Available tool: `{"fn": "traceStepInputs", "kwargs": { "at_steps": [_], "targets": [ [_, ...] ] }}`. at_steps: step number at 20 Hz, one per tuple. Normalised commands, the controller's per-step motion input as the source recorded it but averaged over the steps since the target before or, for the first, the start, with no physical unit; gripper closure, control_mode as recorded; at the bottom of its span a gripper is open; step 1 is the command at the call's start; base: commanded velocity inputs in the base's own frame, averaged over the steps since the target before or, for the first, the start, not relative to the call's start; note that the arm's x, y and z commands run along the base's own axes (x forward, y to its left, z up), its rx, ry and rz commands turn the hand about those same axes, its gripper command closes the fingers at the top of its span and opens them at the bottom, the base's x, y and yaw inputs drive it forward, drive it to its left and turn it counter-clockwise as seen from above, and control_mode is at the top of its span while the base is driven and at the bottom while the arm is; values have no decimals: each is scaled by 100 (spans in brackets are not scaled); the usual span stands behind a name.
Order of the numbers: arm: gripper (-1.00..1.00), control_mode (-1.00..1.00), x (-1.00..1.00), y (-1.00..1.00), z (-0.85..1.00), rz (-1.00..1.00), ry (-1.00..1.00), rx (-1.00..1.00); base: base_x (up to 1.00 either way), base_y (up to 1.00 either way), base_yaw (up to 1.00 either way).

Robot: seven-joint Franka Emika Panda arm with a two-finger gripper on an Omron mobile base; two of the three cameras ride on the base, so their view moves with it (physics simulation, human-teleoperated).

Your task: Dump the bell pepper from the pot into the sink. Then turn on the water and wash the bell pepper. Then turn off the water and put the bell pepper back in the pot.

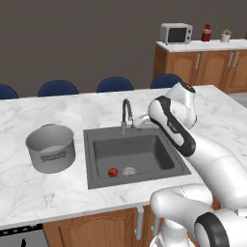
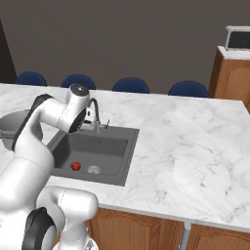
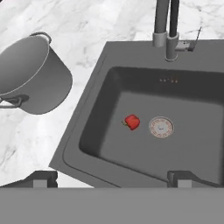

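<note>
Light was even and soft, the rendering slightly grainy; the sink basin sat shaded, the marble counter bright, no glare.

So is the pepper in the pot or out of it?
Out. The pepper lies on the sink floor beside the drain; the pot stands on the counter.

The red bell pepper lies in the sink beside the drain; the grey pot stands upright on the counter.

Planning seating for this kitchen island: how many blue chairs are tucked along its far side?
4, in a row behind the marble counter: far-left chair, second chair, third chair, right chair. More may sit beyond the frame edges.
</note>
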Motion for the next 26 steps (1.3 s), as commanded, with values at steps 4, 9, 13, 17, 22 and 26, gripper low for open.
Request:
{"fn": "traceStepInputs", "kwargs": {
  "at_steps": [4, 9, 13, 17, 22, 26],
  "targets": [
    [-100, -100, 0, 27, 0, -7, 15, 0, 0, 0, 0],
    [-100, -100, 0, 38, -8, -12, 11, -5, 0, 0, 0],
    [-100, -100, 4, 36, -21, -18, 6, -13, 0, 0, 0],
    [-100, -100, 10, 21, -13, -19, 6, -9, 0, 0, 0],
    [-100, -100, 15, 15, -14, -15, 6, -4, 0, 0, 0],
    [-100, -100, 16, 14, -26, -12, 5, -7, 0, 0, 0]
  ]
}}
